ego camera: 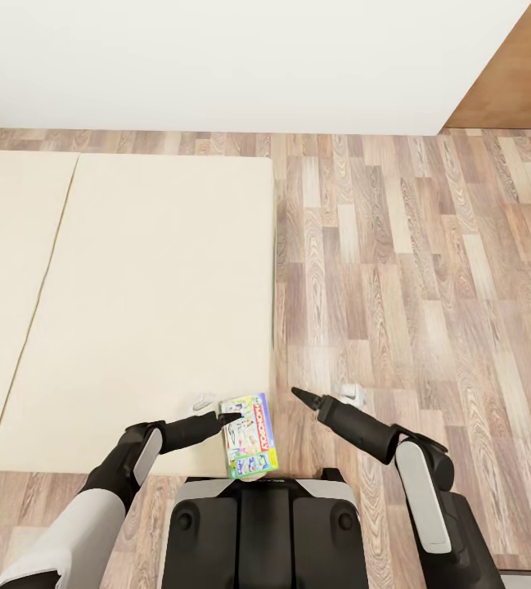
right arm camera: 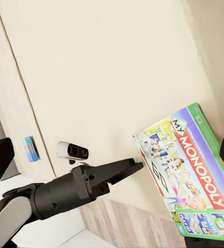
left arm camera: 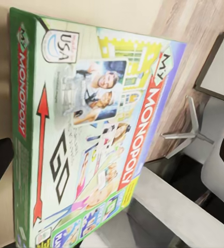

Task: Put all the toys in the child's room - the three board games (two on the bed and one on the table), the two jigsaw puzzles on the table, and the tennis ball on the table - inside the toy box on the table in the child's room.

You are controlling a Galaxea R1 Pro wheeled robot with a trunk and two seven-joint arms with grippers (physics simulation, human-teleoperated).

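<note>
Monopoly box (ego camera: 249,435) at open left end effector (ego camera: 231,418) (right end effector (ego camera: 296,393) state unclear); right wrist adds small blue box (right arm camera: 30,149).

The bed (ego camera: 159,286) wears plain cream-beige, split by one thin seam. The board game (left arm camera: 91,139) is white and green, with a green edge, a purple band along one side, red "MONOPOLY" lettering, a red arrow and black "GO". The floor (ego camera: 412,270) is wood plank, streaked brown, grey and tan. At 9 o'clock on the mattress in the right wrist view lies a small blue box (right arm camera: 31,149). The left gripper (ego camera: 226,418) is black.
</note>
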